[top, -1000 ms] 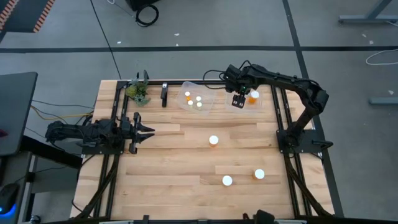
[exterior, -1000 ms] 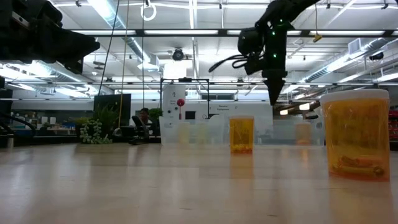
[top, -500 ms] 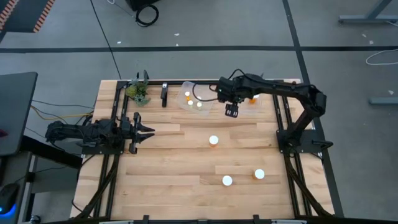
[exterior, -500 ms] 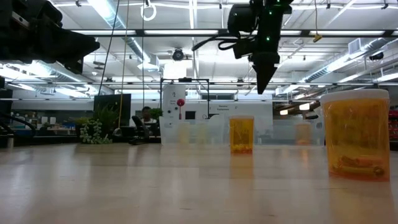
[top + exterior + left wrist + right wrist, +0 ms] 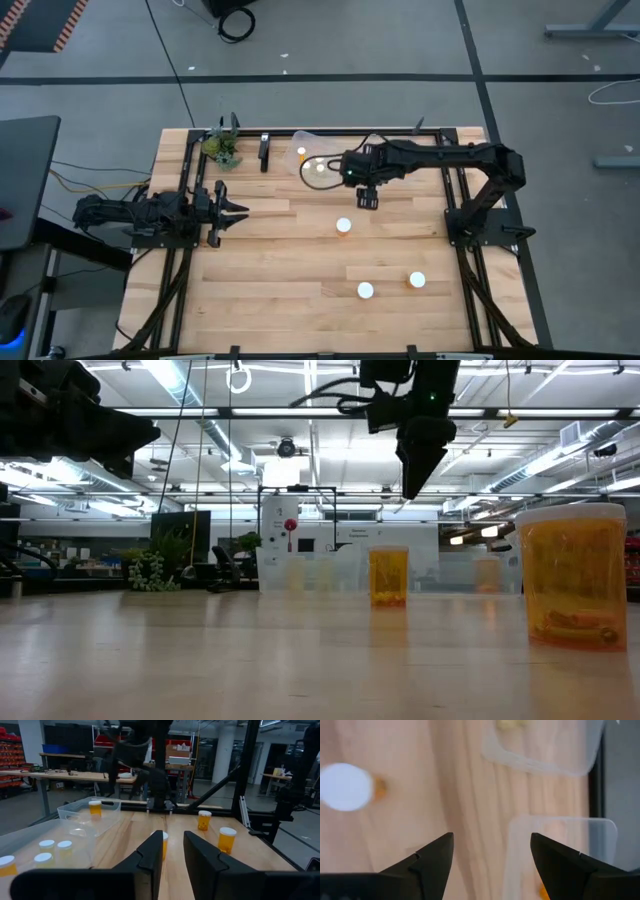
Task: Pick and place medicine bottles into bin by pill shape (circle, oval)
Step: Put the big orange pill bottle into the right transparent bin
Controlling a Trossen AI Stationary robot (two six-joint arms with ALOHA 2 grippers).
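Three amber medicine bottles with white caps stand on the table: one in the middle (image 5: 343,225) and two near the front (image 5: 365,291) (image 5: 417,281). More bottles sit in the clear left bin (image 5: 312,160). My right gripper (image 5: 367,196) is open and empty, hanging above the table just on the far side of the middle bottle, fingers pointing down (image 5: 415,485). Its wrist view shows that bottle's cap (image 5: 345,786) off to one side. My left gripper (image 5: 240,212) waits open at the table's left edge.
A second clear bin (image 5: 560,855) lies at the far right, mostly under my right arm. A green plant (image 5: 222,148) and a black object (image 5: 264,152) stand at the far left. A large bottle (image 5: 572,575) stands close to the low camera.
My right gripper has left the far right bin and gone toward the table's left and near edges, toward the middle bottle. It has stayed open and empty. A bottle stays behind in the right bin.
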